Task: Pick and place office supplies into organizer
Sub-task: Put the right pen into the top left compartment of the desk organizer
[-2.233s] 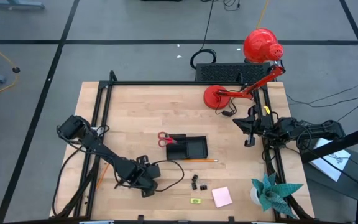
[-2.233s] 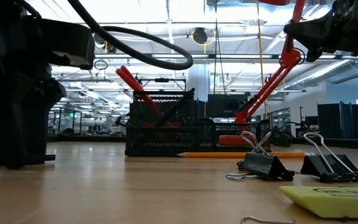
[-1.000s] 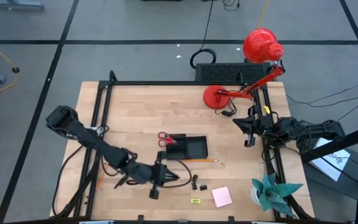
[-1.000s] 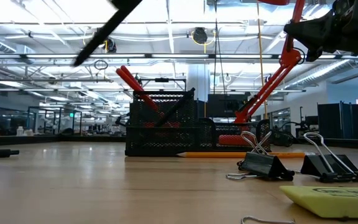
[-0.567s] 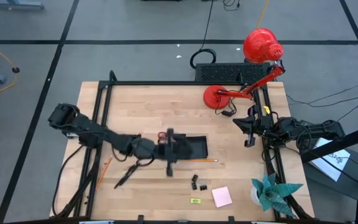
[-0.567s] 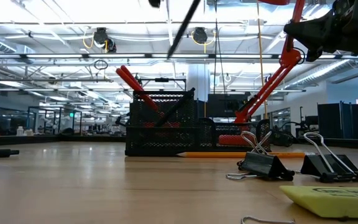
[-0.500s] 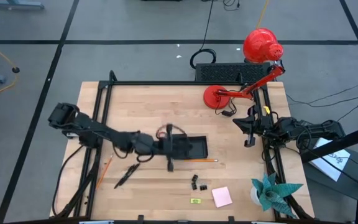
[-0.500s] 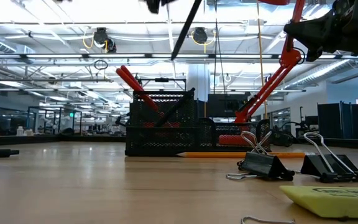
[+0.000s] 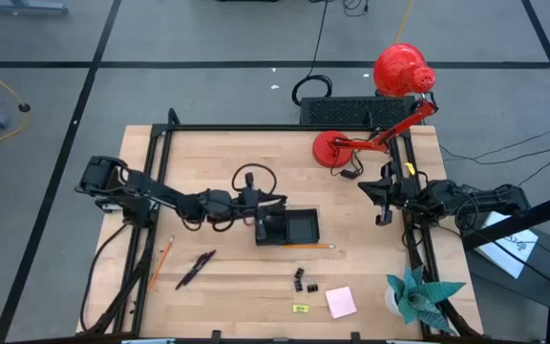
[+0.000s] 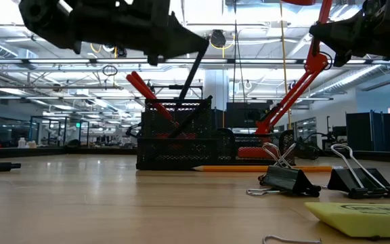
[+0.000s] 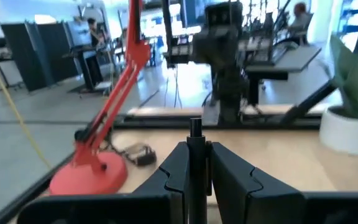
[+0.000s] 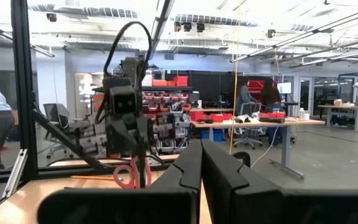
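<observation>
Organizer (image 9: pixel 292 227) sits at table centre; red-handled scissors (image 10: pixel 145 91) stand tilted in its 9 o'clock end. I see left gripper (image 9: pixel 259 222) over that same end, fingers (image 11: pixel 229 171) clamped on dark pen (image 11: pixel 195 163); pen slants down into mesh (image 10: pixel 192 80), tip probably inside, view poor. Right gripper (image 9: pixel 381 204) parked at 3 o'clock edge, fingers (image 12: pixel 219 165) pressed together, empty. Orange pencil (image 9: pixel 306 246) just beside organizer at 6 o'clock. Black clips (image 9: pixel 303 281), pink pad (image 9: pixel 341 302) toward 5 o'clock. Second dark pen (image 9: pixel 195 269) at 8 o'clock.

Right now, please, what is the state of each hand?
Left hand: closed on a thin dark pen, above the black mesh organizer.
Right hand: closed, empty.
</observation>
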Controlling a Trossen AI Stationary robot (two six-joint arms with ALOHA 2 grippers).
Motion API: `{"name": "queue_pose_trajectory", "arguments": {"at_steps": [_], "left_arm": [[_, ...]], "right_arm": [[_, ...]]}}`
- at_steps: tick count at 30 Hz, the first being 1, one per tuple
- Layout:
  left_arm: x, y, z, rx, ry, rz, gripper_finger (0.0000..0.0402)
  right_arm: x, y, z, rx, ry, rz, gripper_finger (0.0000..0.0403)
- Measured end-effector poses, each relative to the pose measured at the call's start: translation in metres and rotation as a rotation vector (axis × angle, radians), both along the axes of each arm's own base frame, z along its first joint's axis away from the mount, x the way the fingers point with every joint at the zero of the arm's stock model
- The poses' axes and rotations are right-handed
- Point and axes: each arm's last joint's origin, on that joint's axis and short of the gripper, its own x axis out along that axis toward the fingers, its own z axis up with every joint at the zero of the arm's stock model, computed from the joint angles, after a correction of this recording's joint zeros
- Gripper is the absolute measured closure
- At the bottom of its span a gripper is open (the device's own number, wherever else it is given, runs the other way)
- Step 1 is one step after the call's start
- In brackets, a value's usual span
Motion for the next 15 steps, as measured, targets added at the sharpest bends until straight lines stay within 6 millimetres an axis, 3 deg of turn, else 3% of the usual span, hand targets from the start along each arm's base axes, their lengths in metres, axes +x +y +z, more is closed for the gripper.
{"name": "queue_pose_trajectory", "arguments": {"at_steps": [8, 15], "left_arm": [[0.013, -0.002, -0.034, -0.046, 0.036, 0.001, 0.0351], [0.012, -0.002, -0.034, -0.052, 0.085, -0.029, 0.0351]], "right_arm": [[0.0, 0.0, 0.0, 0.0, 0.004, 0.001, 0.0399], [0.0, 0.0, -0.001, -0.001, 0.009, 0.0, 0.0399]]}}
